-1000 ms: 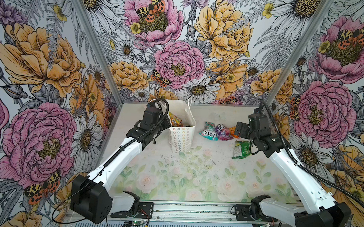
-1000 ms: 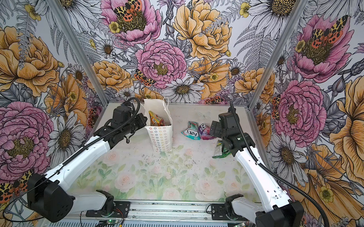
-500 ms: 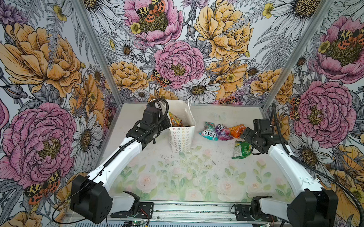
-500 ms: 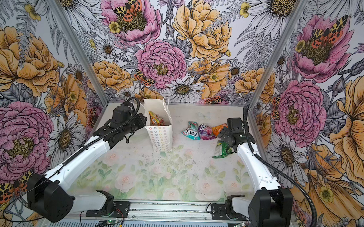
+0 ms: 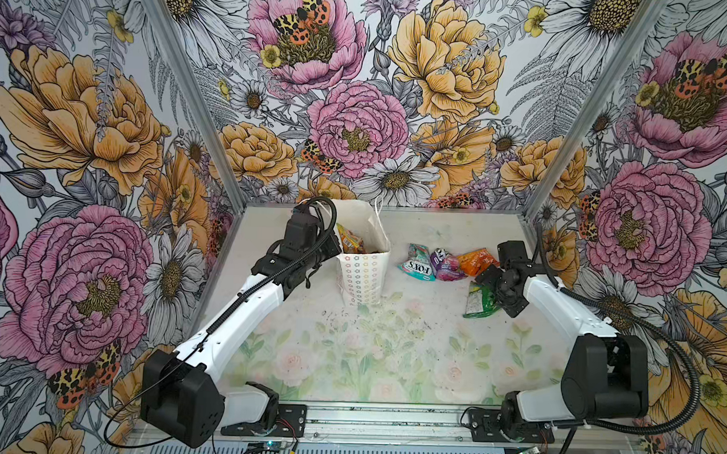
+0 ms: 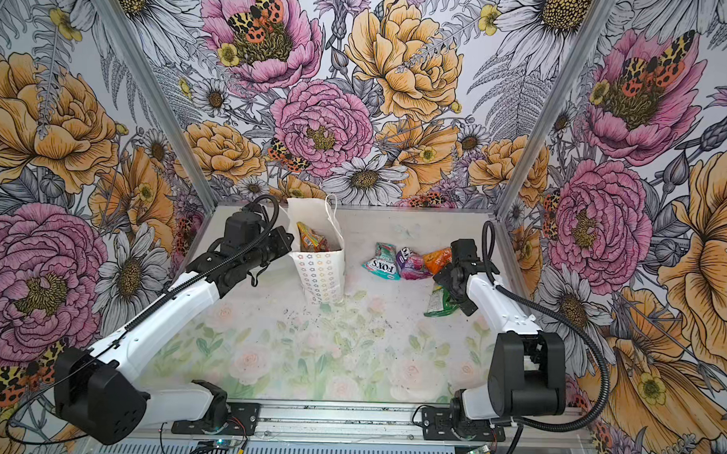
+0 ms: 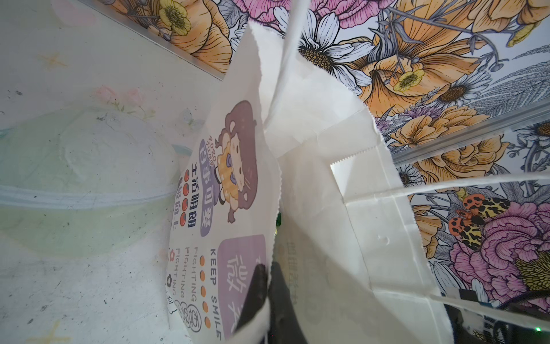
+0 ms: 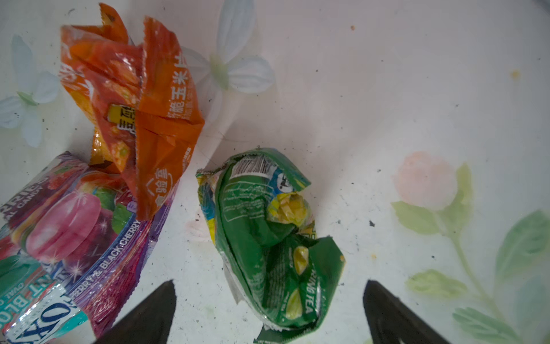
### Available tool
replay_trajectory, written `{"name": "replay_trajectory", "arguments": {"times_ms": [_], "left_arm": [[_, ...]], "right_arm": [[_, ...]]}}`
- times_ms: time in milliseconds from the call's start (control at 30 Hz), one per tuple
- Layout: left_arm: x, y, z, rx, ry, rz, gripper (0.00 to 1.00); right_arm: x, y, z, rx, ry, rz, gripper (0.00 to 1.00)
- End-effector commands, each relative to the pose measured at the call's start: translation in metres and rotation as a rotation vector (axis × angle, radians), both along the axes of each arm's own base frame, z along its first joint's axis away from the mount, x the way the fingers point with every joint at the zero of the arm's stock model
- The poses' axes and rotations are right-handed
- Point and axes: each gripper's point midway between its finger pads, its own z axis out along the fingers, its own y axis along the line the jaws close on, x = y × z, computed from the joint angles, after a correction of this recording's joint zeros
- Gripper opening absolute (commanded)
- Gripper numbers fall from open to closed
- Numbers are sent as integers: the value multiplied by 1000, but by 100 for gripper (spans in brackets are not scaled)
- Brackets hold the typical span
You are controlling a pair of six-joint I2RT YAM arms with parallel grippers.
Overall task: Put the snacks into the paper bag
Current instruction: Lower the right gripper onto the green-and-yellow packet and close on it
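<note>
Pinching creased paper bag (image 7: 321, 190), other gripper open above crumpled green packet (image 8: 262, 238)

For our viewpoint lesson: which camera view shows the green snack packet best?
The right wrist view: the green packet lies large, crumpled under the open right gripper. Both top views show it small, partly behind that arm. The left wrist view faces the paper bag.

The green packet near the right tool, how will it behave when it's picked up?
The green packet looks crumpled and torn, so it will likely be floppy and crush under the right tool, whose jaws stand open. Its glossy film may be slippery. It looks thin and light, probably easy to lift.
</note>
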Motion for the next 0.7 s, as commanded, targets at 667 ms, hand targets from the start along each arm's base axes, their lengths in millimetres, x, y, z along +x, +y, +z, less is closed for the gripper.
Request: {"name": "replay_trajectory", "arguments": {"times_ms": [667], "left_arm": [[-4,2,-3,-4,11,-11,0]], "right_arm": [[8,2,-50,2,171,52,100]]}}
